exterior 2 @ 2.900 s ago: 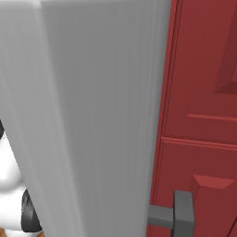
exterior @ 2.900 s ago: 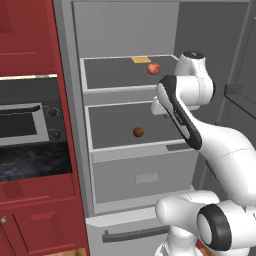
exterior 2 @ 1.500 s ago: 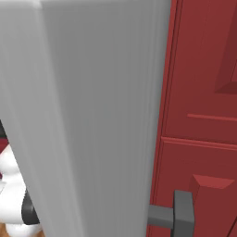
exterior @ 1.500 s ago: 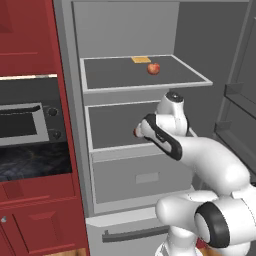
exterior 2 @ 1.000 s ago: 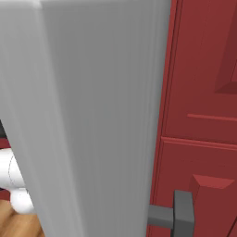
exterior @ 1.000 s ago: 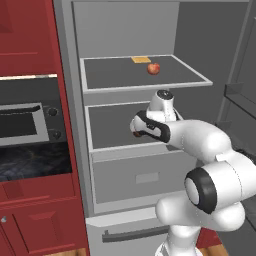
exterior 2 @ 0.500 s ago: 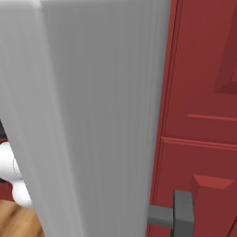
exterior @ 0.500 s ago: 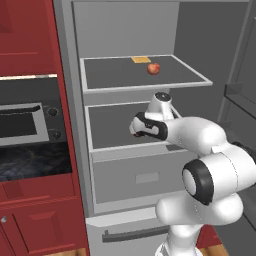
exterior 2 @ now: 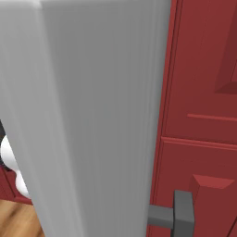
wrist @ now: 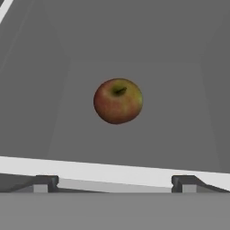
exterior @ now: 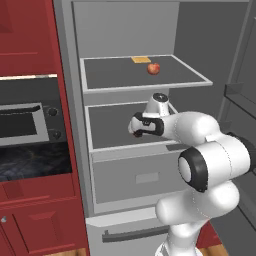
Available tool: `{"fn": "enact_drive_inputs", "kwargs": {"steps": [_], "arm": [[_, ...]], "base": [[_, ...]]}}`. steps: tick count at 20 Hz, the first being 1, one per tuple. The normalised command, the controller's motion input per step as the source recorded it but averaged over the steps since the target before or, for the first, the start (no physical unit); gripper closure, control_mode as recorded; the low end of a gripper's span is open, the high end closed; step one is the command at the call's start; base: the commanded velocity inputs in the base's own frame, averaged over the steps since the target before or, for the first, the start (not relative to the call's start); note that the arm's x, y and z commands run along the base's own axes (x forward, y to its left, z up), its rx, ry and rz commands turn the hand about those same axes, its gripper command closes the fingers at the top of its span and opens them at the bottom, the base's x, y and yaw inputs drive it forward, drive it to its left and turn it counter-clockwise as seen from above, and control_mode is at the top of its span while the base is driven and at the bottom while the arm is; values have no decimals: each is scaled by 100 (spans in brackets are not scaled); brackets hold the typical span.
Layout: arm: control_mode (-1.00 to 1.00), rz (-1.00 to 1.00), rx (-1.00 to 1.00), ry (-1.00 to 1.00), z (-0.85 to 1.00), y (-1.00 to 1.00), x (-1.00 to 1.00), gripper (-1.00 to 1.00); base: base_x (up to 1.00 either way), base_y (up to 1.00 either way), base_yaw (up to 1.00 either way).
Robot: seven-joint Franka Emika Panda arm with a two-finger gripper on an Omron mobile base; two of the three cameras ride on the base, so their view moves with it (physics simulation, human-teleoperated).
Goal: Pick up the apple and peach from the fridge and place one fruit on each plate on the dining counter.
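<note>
Item one: the round red-and-green apple with a dark stem dimple (wrist: 118, 100). You will find it on the grey middle shelf (exterior: 112, 122) of the fridge, near the middle of that shelf and set back from its front edge. It sits stem-up and free, with nothing touching it, so it is open to a straight reach from the front.

Item two: the two-finger gripper with dark tips (wrist: 114, 183). In the hand view its jaws stand wide, one tip at each side low in the frame, empty, with the apple centred between and beyond them. You have it lined up that way, I judge, so that the fingers can pass either side of the fruit. In the left base view the hand (exterior: 141, 125) reaches in over the middle shelf's front lip, hiding the apple there.

Item three: the round reddish fruit (exterior: 153, 68), likely the peach, near the middle of the upper shelf, beside a flat yellow-orange square item (exterior: 140, 59) at the back edge.

Item four: the tall light-grey fridge (exterior: 127, 30), open, drawer below the middle shelf. Its grey door (exterior 2: 88, 115) blocks the right base view.
</note>
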Motion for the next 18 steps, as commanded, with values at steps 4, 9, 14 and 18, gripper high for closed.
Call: {"fn": "enact_drive_inputs", "kwargs": {"steps": [4, 9, 14, 18], "arm": [[-100, 0, 0, -1, 0, 0, -4, -100], [-100, 0, 0, -16, 2, 0, 0, -100], [-100, 0, 0, -19, -1, 0, 10, -100], [-100, 0, 0, -5, -2, 0, 41, -100]], "base": [[0, 0, 0], [0, 0, 0], [0, 0, 0], [0, 0, 0]]}}
